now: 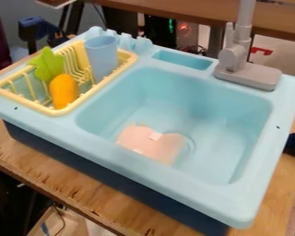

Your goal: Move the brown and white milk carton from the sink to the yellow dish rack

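Note:
A light blue toy sink (245, 203) stands on a wooden table. In its basin a flat pink piece (147, 145) lies on the bottom, partly over the round drain, with small white patches on it. At the left, a yellow dish rack (61, 110) is set into the sink top. Inside the rack, a light blue cup (102, 57) stands upright toward the right side, and an orange toy vegetable (63, 91) with a green leafy top (48, 64) leans toward the left.
A grey faucet (245, 69) rises from the back right rim. Beside it is a shallow recess (184, 60). A dark object (294, 143) sits at the right edge, and a dark blue clamp-like object (32, 28) is behind the rack. The wooden table (76, 173) extends along the front.

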Controlling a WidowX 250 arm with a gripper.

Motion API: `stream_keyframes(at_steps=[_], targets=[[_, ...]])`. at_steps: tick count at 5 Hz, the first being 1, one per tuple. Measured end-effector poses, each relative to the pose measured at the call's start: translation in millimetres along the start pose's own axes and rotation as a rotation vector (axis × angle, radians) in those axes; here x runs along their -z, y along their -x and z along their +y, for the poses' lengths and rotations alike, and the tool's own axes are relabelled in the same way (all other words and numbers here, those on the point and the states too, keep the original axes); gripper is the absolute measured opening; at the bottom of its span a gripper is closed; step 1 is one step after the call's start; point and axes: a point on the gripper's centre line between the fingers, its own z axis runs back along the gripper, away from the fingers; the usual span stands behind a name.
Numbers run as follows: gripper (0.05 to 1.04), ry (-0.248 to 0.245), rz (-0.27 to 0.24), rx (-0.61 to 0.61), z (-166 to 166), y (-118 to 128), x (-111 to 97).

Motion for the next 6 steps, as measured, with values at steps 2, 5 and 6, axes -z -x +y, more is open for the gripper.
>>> stream_keyframes(at_steps=[2,5,6], targets=[[0.804,0.023,0.006,0.007,14.6,-28.4,36.3],[0.804,0.004,0.116,-0.011,37.6,-49.3,70.7],[0.804,0.006,0.126,-0.02,43.7,-51.1,78.6]])
